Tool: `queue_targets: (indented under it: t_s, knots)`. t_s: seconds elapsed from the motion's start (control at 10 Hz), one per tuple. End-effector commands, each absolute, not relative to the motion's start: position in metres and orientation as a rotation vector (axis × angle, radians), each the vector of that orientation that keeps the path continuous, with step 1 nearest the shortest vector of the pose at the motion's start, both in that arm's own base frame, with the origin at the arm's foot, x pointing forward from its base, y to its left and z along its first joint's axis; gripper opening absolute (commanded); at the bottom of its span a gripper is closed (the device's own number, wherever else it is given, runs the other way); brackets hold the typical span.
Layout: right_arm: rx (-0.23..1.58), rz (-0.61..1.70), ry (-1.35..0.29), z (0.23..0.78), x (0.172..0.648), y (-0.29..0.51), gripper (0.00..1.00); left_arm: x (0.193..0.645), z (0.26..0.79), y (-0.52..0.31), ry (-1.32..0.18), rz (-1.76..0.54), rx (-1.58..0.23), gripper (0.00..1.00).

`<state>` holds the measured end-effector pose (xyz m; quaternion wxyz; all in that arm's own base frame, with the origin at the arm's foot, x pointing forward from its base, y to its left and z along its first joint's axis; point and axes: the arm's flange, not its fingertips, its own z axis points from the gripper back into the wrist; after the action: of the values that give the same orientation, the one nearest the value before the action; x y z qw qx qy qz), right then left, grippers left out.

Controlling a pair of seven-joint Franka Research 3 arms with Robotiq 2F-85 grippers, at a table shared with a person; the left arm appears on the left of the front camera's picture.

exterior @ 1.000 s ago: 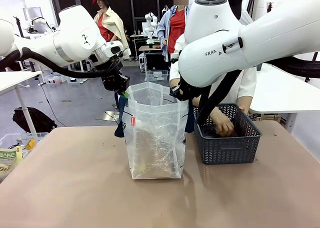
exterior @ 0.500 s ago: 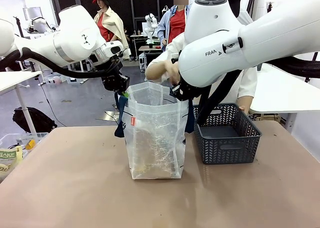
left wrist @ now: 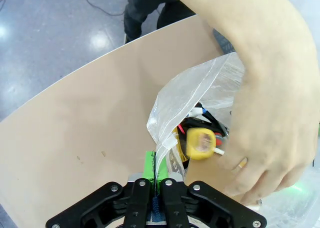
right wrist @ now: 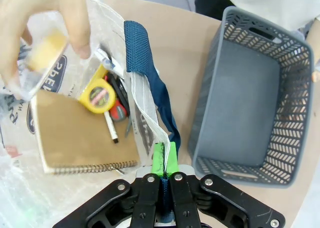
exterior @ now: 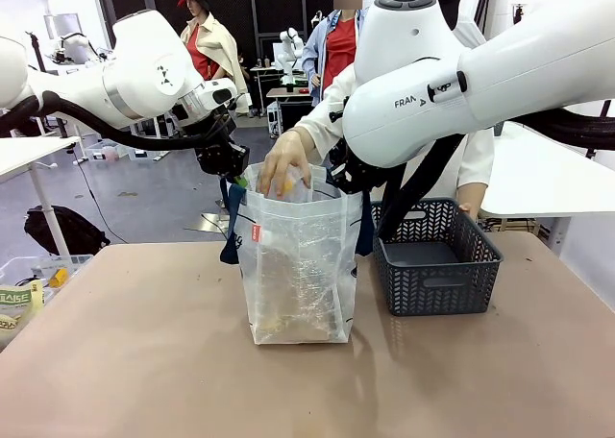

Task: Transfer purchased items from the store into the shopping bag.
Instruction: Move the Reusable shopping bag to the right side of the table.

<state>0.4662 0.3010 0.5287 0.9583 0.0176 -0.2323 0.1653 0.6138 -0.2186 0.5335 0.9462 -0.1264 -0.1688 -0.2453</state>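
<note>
Left hand (left wrist: 156,170), right hand (right wrist: 164,158) pinch shopping bag (exterior: 298,265) rim (both raised).

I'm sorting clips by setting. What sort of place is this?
Probably a robotics lab staging a checkout: left gripper and right gripper hold the shopping bag open on a plain table, a grey basket beside it, bare floor behind.

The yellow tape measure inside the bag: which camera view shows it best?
Right wrist view: the yellow tape measure shows whole. Left wrist view catches it beside the person's hand; through the shopping bag in front view, I cannot tell.
</note>
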Motion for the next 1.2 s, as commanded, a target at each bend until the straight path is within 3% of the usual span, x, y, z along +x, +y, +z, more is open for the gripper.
queue_targets:
  t_s: [0.0, 0.5, 0.9, 1.1]
  knots:
    - [0.051, 0.333, -0.467, 0.529, 0.464, 0.298, 0.00, 0.615, 0.535, -0.216, -0.348, -0.493, -0.260, 0.00]
    - [0.036, 0.335, -0.471, 0.529, 0.466, 0.301, 0.00, 0.614, 0.534, -0.219, -0.344, -0.500, -0.257, 0.00]
    - [-0.005, 0.684, -0.539, 0.546, 0.463, 0.344, 0.00, 0.632, 0.531, -0.243, -0.372, -0.534, -0.572, 0.00]
    - [0.065, 0.820, -0.479, 0.552, 0.484, 0.355, 0.00, 0.643, 0.519, -0.247, -0.346, -0.539, -0.677, 0.00]
